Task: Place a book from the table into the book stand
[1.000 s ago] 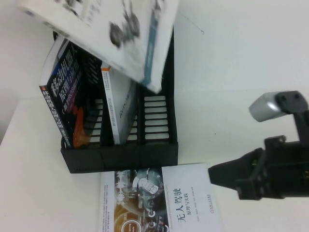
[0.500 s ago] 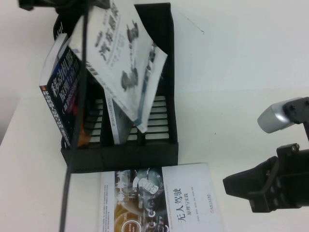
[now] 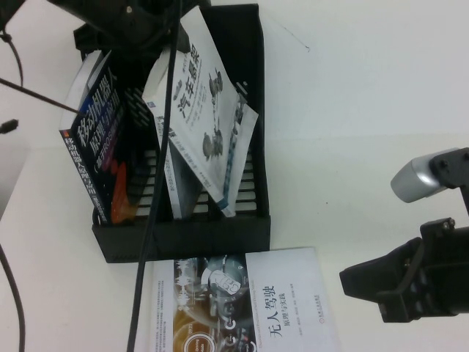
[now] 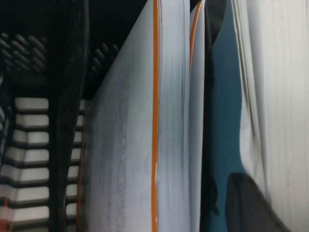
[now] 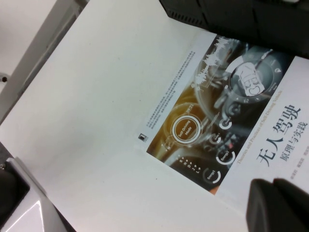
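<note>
Nearest, white book with a dark photo panel (image 3: 245, 304) flat on the table (image 3: 366, 110), cut off at the frame edge. Right gripper (image 3: 352, 282) beside it, fingers shut. Farther, the book (image 3: 209, 110) tilted in the black book stand (image 3: 253, 220). Beyond, left gripper (image 3: 135, 26) at its top, fingers hidden.

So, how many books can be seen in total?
4: dark blue book in the stand's left compartment, white one in the middle, car-parts book tilted into the right, another flat on the table. More may be hidden.
</note>
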`<action>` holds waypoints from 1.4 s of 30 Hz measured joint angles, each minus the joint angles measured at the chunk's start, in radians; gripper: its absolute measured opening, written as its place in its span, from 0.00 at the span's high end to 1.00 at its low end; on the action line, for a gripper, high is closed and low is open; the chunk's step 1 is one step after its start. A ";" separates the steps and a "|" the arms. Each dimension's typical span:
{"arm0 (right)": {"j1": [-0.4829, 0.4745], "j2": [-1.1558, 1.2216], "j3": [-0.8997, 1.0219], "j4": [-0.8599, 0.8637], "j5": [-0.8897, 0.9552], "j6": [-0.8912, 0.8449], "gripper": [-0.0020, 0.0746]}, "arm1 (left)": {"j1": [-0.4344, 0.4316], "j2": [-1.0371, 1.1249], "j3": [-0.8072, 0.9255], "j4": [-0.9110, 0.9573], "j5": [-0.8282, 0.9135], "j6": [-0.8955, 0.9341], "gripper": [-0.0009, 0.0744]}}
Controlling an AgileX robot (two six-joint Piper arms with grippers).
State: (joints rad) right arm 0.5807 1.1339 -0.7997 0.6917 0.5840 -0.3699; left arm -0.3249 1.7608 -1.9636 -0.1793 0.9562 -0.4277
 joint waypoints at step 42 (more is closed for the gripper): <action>0.000 -0.782 0.186 -1.256 0.248 0.912 0.97 | 0.007 -0.629 0.561 0.112 -0.380 0.258 0.99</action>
State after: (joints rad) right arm 0.5807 0.3523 -0.6139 -0.5645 0.8317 0.5417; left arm -0.3182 1.1315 -1.4030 -0.0671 0.5765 -0.1695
